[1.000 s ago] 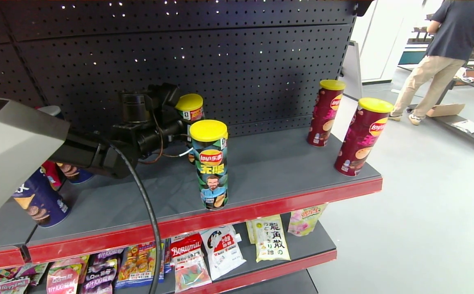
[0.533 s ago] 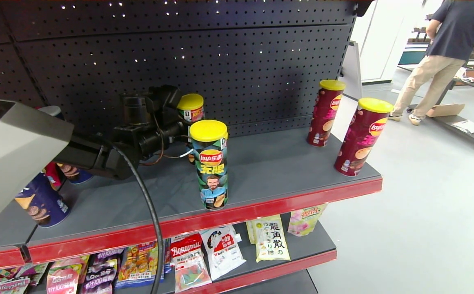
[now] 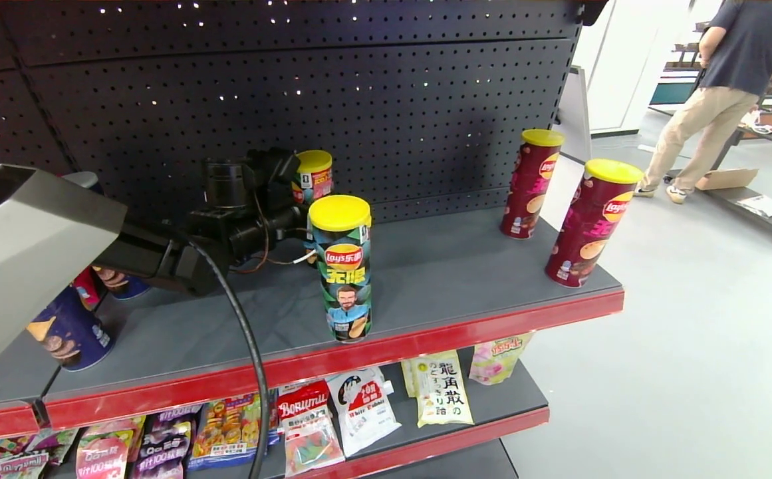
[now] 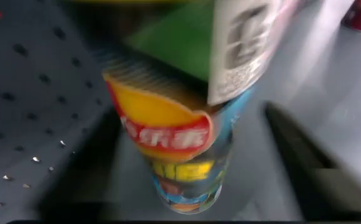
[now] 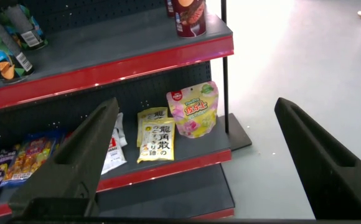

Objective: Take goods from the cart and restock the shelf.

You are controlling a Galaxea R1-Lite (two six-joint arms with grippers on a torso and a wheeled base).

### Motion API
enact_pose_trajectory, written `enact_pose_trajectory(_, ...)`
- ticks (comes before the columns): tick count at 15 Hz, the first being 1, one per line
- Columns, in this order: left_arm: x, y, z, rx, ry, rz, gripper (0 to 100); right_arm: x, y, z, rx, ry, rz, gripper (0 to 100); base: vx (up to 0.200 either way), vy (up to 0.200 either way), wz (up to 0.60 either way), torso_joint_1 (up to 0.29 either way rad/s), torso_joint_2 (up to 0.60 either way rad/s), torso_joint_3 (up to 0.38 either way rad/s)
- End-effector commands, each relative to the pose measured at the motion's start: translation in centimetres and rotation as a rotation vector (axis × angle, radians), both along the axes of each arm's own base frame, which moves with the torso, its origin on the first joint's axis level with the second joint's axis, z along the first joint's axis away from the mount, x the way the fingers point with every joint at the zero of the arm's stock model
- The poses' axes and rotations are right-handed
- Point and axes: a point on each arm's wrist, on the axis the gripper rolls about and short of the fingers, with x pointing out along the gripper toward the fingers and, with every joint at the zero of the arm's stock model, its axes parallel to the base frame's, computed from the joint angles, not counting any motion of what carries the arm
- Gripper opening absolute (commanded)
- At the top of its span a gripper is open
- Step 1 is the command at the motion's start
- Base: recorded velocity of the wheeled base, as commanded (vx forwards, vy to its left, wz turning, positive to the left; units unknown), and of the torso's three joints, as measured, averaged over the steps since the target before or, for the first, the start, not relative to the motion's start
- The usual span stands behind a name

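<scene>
My left gripper [image 3: 296, 211] reaches over the upper shelf [image 3: 439, 279] and is opening around a yellow-lidded chip can [image 3: 312, 174] close to the black pegboard back [image 3: 392, 100]. That can [image 4: 180, 137] sits between the fingers in the left wrist view, and its base is in view on the shelf. In front of it, near the red shelf edge, a green chip can [image 3: 346, 279] stands upright. My right gripper [image 5: 199, 162] hangs open and holds nothing, out in front of the shelf unit and below the upper shelf's level.
Two maroon chip cans [image 3: 530, 186] [image 3: 592, 226] stand at the shelf's right end. A dark blue can [image 3: 66, 329] stands at the left. Snack bags [image 3: 359, 406] fill the lower shelf. Open floor [image 3: 691, 332] lies to the right.
My left arm has moved slightly down and its gripper has opened around the can. The other cans have stayed in place.
</scene>
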Motion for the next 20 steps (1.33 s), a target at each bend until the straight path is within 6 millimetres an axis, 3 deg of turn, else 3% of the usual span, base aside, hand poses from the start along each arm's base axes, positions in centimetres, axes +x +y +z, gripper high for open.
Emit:
enact_pose_trajectory(1, -0.2, 0.1, 0.6, -0.006, -0.019, 0.000, 100, 0.0, 0.0, 0.0, 0.000, 0.001, 0.001, 100, 0.000, 0.000, 0.00, 0.000, 0.00, 0.000)
enact_pose_trajectory(5, -1.7, 0.6, 1.9, -0.005, -0.016, 0.003, 100, 0.0, 0.0, 0.0, 0.000, 0.001, 0.001, 100, 0.000, 0.000, 0.00, 0.000, 0.00, 0.000)
enact_pose_trajectory(11, -9.0, 4.0, 2.8, 0.037, 0.114, 0.047, 100, 0.0, 0.0, 0.0, 0.000, 0.001, 0.001, 100, 0.000, 0.000, 0.00, 0.000, 0.00, 0.000)
enact_pose_trajectory(15, -18.6, 6.6, 5.0, 0.074, 0.173, 0.110, 100, 0.0, 0.0, 0.0, 0.000, 0.001, 0.001, 100, 0.000, 0.000, 0.00, 0.000, 0.00, 0.000)
enact_pose_trajectory(16, -23.0, 8.0, 5.9, 0.079, 0.154, 0.152, 100, 0.0, 0.0, 0.0, 0.000, 0.001, 0.001, 100, 0.000, 0.000, 0.00, 0.000, 0.00, 0.000)
enact_pose_trajectory(17, -25.9, 8.8, 6.3, 0.073, 0.124, 0.172, 100, 0.0, 0.0, 0.0, 0.000, 0.001, 0.001, 100, 0.000, 0.000, 0.00, 0.000, 0.00, 0.000)
enact_pose_trajectory(20, -33.2, 11.3, 7.0, 0.026, 0.031, 0.238, 100, 0.0, 0.0, 0.0, 0.000, 0.001, 0.001, 100, 0.000, 0.000, 0.00, 0.000, 0.00, 0.000)
